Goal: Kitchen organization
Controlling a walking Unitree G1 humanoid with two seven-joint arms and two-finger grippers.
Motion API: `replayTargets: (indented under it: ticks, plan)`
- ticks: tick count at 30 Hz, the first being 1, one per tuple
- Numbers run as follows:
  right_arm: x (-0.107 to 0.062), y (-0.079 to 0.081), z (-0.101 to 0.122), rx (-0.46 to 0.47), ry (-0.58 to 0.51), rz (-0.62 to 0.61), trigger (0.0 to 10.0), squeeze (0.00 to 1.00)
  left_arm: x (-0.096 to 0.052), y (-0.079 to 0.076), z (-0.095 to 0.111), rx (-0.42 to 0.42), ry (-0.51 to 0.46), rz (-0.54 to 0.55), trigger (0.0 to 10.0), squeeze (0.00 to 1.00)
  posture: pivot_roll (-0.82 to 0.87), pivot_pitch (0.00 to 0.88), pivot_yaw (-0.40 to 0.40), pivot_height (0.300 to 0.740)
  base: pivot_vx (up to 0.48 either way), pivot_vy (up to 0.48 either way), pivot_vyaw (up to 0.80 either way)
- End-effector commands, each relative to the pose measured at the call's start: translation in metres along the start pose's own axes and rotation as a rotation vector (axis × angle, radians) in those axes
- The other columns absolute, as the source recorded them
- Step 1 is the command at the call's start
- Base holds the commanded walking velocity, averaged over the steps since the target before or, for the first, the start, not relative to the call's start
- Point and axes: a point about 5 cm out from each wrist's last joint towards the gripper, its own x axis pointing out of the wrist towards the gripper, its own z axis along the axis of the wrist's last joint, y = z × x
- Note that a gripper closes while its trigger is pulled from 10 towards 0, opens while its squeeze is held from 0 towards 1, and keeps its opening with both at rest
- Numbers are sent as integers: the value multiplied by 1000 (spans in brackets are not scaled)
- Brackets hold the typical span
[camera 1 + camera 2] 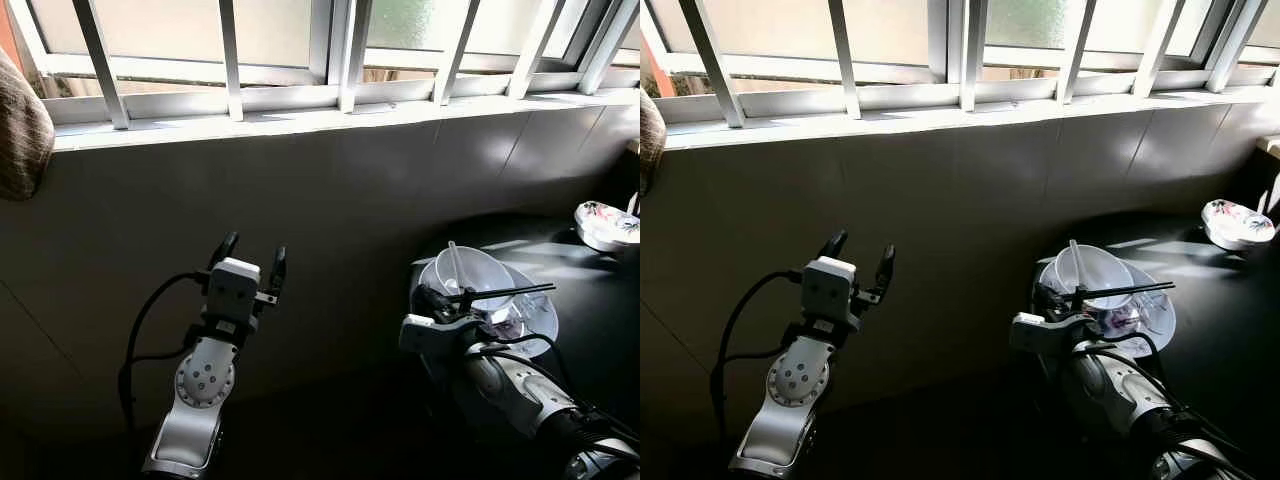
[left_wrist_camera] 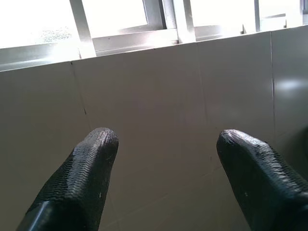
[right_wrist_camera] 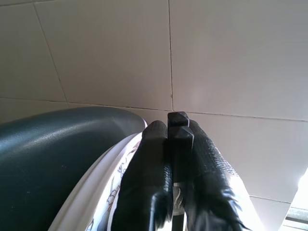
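Observation:
My right gripper [image 1: 436, 299] is shut on a pair of black chopsticks [image 1: 503, 292], held level over a stack of white dishes. The stack is a white bowl [image 1: 478, 272] with a white spoon [image 1: 454, 258] in it, resting on a patterned plate [image 1: 543, 318] on the dark counter [image 1: 592, 288]. In the right wrist view the fingers [image 3: 149, 163] clamp the square chopstick ends [image 3: 179, 120] above the plate rim [image 3: 113, 180]. My left gripper [image 1: 254, 250] is raised in front of the tiled wall, open and holding nothing [image 2: 163, 139].
A grey tiled wall [image 1: 360, 190] rises close in front, under a barred window with a white sill [image 1: 300, 118]. A small flowered bowl [image 1: 606, 223] sits at the far right of the counter. A brown fabric object [image 1: 18, 130] hangs at the left edge.

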Motion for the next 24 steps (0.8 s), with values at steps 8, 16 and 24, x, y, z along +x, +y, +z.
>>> replayTargets:
  ticks: [8, 16, 24]
  plan:
    - [-1, -25, -11, -117, 18, -41, 0, 0, -1, -6, -2, -6, 2, -4, 10000, 0, -5, 0, -61, 740, 0, 0, 0]
    - [5, -59, 1, -66, -23, -177, 0, 0, 0, -8, -3, -12, 0, -4, 10000, 0, -4, 0, -64, 740, 0, 0, 0]
    - [7, -96, 41, -34, -168, -312, 0, 0, 0, -4, -4, -25, 6, 16, 10000, 0, 2, 0, -66, 740, 0, 0, 359]
